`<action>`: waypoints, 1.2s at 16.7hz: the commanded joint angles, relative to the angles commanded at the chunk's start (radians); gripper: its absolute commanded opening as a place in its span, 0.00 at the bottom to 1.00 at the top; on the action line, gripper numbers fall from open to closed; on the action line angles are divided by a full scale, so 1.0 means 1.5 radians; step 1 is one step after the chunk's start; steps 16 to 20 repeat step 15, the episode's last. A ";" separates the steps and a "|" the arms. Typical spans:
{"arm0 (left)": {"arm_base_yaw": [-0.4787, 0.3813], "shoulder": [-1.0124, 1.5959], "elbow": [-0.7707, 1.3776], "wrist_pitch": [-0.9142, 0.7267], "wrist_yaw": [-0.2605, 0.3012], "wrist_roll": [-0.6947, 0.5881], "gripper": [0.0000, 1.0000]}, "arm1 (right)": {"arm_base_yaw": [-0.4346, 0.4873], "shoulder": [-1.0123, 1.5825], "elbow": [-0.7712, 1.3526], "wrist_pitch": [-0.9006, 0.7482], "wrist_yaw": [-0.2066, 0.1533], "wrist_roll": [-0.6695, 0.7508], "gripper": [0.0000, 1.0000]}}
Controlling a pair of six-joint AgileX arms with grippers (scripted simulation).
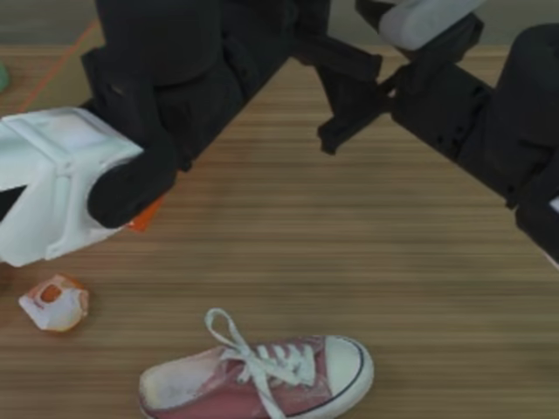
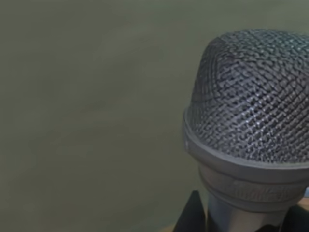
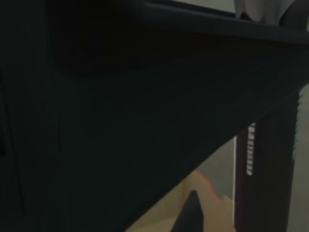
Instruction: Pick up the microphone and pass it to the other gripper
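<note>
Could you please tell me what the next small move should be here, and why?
Probably ease the right claw in around the microphone and shut it there. The left wrist view shows the left claw gripping the microphone below its mesh head, while the top view shows the right claw open and holding nothing, so the handover looks not yet done.

Both AgileX arms reach high above the table [image 1: 419,262], meeting near its far edge; the left gripper [image 1: 336,57] and right gripper [image 1: 349,122] sit close together.
</note>
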 joint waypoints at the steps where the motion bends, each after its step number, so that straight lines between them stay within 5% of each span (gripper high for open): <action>1: 0.000 0.000 0.000 0.000 0.000 0.000 0.00 | 0.000 0.000 0.000 0.000 0.000 0.000 1.00; 5: 0.002 -0.008 0.004 -0.001 -0.009 0.010 0.00 | -0.017 0.003 -0.004 -0.003 0.013 -0.006 1.00; 13: 0.094 -0.077 -0.055 -0.013 0.071 0.010 0.00 | -0.036 -0.171 -0.144 -0.035 -0.013 -0.006 1.00; 20: 0.103 -0.084 -0.061 -0.014 0.078 0.010 0.00 | -0.038 -0.188 -0.159 -0.038 -0.017 -0.006 1.00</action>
